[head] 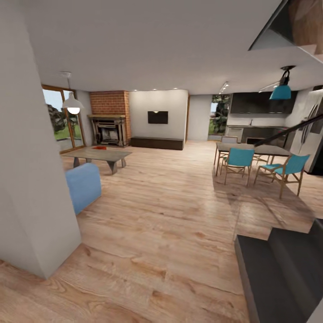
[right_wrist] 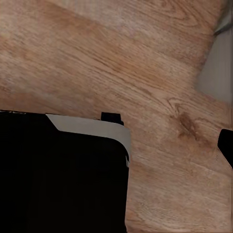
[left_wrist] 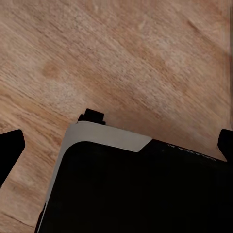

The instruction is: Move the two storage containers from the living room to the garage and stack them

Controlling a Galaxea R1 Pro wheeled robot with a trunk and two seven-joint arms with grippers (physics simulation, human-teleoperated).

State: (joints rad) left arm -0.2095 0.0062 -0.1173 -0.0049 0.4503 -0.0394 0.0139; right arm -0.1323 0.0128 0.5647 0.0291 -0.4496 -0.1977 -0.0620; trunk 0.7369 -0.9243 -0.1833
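The living room (head: 134,134) lies ahead across a light wood-plank floor, with a brick fireplace (head: 109,117), a wall TV (head: 158,117) and a white pendant lamp (head: 73,104). A small orange-red thing (head: 101,147), too far off to make out as a storage container, lies on the low coffee table (head: 96,154). The garage and its floor are out of view. In the left wrist view my left gripper (left_wrist: 116,145) hangs open over wood planks, empty. My right gripper (right_wrist: 116,145) also looks open: one fingertip (right_wrist: 227,145) shows wide out, the other merging with my black base.
A cream wall corner (head: 40,188) stands close on the left, with a blue sofa end (head: 84,185) behind it. On the right are a dining table (head: 251,150) with teal chairs and dark steps (head: 278,269). Open wood floor runs between them.
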